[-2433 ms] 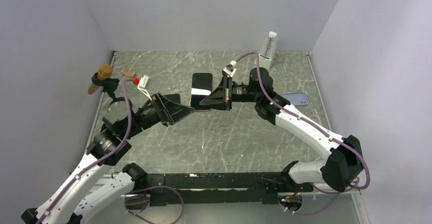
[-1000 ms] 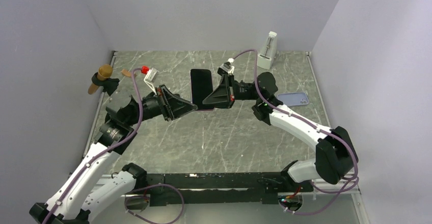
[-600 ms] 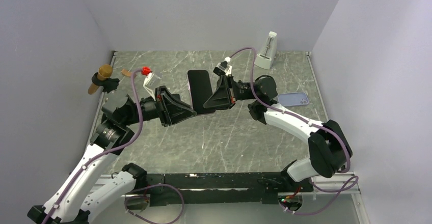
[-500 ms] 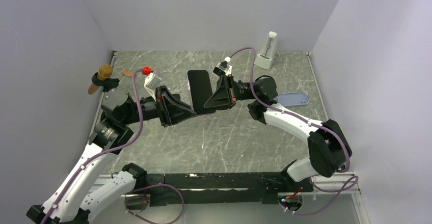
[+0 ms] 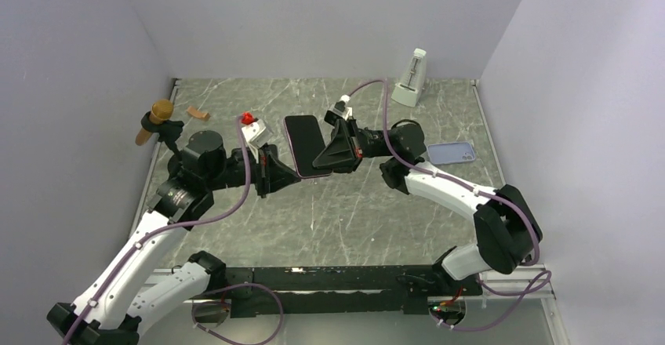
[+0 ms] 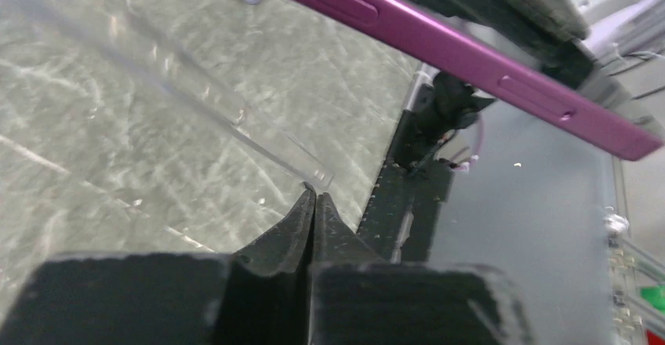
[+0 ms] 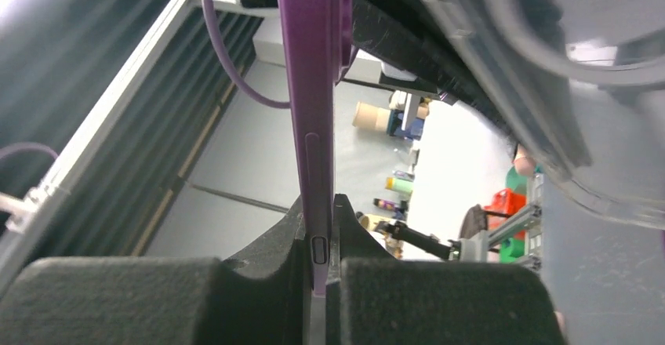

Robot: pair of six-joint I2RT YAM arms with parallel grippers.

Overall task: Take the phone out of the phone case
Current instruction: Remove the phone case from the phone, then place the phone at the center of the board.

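The left fingers (image 6: 314,204) are pressed together. A thin clear strip (image 6: 196,94) ends right at their tips, and I cannot tell whether they pinch it. Just beyond them the phone (image 5: 304,146), dark-faced with a magenta rim, is held tilted above the desk (image 5: 337,212). Its near-right edge is clamped in the right fingers (image 5: 320,158). The lavender phone case (image 5: 452,153) lies flat on the desk further right, well apart from the phone. A white wedge-shaped thing (image 5: 411,77) stands at the back.

White arm links (image 5: 451,192), black joints (image 5: 510,231), purple cables (image 5: 235,200), black wedge-shaped fingers (image 6: 286,231)
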